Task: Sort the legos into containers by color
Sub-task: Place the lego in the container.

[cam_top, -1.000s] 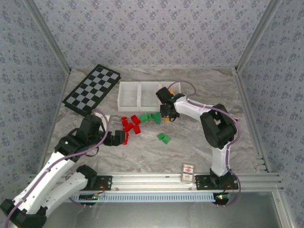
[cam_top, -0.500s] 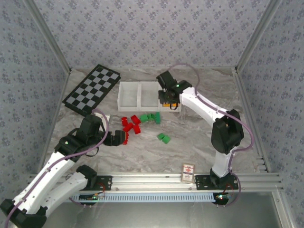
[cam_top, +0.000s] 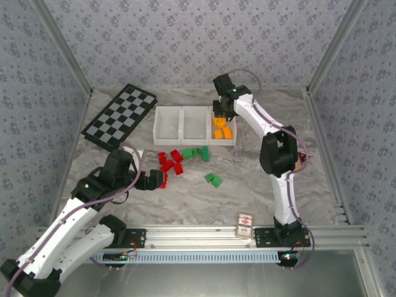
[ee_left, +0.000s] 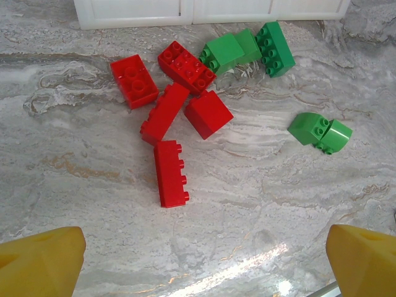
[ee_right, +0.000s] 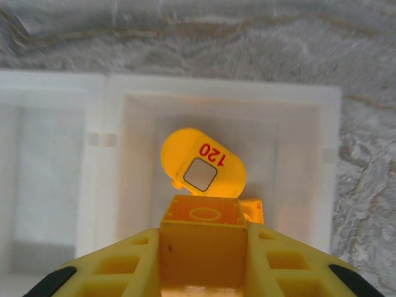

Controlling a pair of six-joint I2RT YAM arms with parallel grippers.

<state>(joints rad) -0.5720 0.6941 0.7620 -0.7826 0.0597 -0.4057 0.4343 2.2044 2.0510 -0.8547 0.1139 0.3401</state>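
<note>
Over a grey marbled desk [cam_top: 247, 192], the right tool [cam_top: 220, 115] is hanging above the right bin [ee_right: 297, 154] of a low white plastic tray [cam_top: 168, 142] made of three square bins. Its yellow lattice fingers [ee_right: 117, 260] are clenched on a hollow, square orange brick [ee_right: 201, 238]. Under it in that bin, a rounded orange piece [ee_right: 203, 166] printed "120" is lying flat. The top view is showing a small orange heap [cam_top: 223, 131] there, too tight to count.

A second earlier this arm was reaching down to the desk beside the green bricks, in front of the tray; it is now stretching out over the bin. The left tool [cam_top: 154, 180] is staying put, low over the desk, its yellow fingers [ee_left: 40, 260] released and spread wide.

Just ahead of it, five glossy red bricks [ee_left: 164, 114] are lying scattered and mostly touching, studs showing on several. Beyond them, what look like three green bricks [ee_left: 275, 40] are sitting bunched near the tray's front wall. Two more green ones [ee_left: 320, 132] are lying against each other, apart to the right. None of the red or green is shifting.

A black-and-white checkerboard [cam_top: 119, 116] is lying left of the tray, and a small red-and-white card box [cam_top: 245, 224] is resting at the near edge.
</note>
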